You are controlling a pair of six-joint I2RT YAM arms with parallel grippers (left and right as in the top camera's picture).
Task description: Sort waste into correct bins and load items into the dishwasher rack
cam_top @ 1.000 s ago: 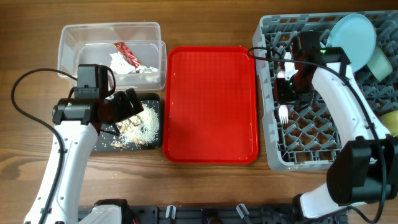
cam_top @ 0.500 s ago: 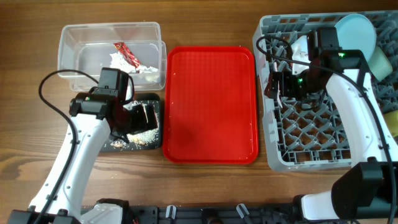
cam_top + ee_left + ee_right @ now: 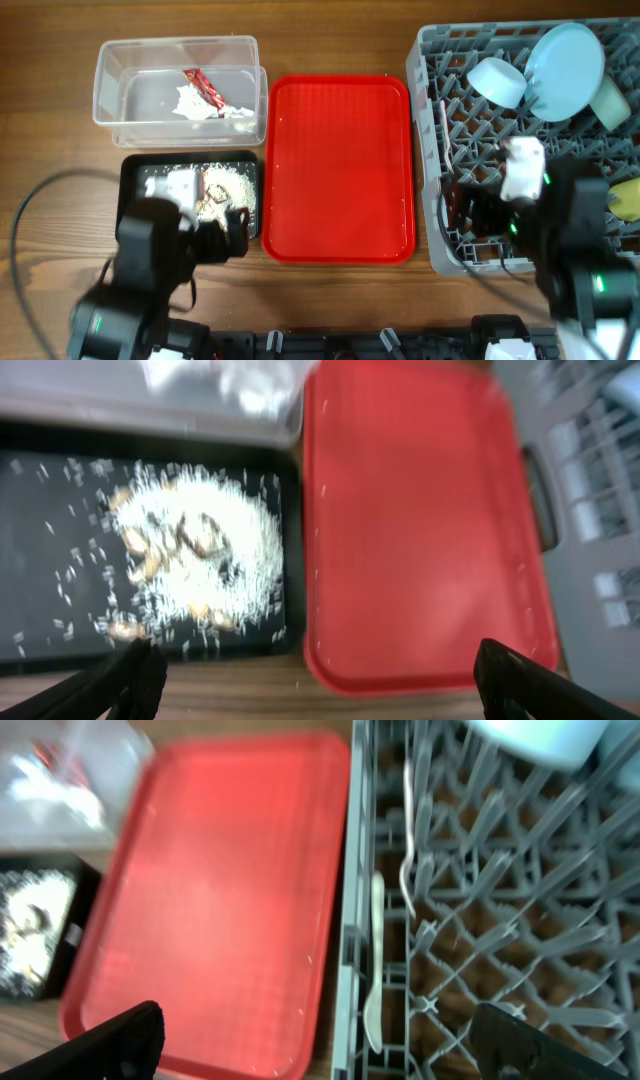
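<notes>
The grey dishwasher rack (image 3: 432, 150) at the right holds a pale blue plate (image 3: 568, 68), a pale blue bowl (image 3: 497, 80), a mint-green bowl (image 3: 612, 104) and a yellow cup (image 3: 626, 198). A white spoon (image 3: 373, 960) and fork (image 3: 408, 840) lie inside its left edge. Red wrapper (image 3: 203, 88) and white tissue (image 3: 193, 103) sit in the clear tub (image 3: 110, 90). Food scraps (image 3: 190, 550) cover the black tray (image 3: 50, 510). My left gripper (image 3: 320, 680) hangs open and empty over the near edge of the black tray. My right gripper (image 3: 320, 1040) is open and empty above the rack's near left corner.
A flat red serving tray (image 3: 338, 165) lies between the black tray and the rack, with only a few crumbs on it. Bare wooden table runs along the near edge. Both arms (image 3: 150, 290) (image 3: 570, 260) sit low at the front, blurred.
Both arms pulled back toward the near edge. The right gripper opened and left the rack's middle. The left gripper rose higher over the black tray, still open.
</notes>
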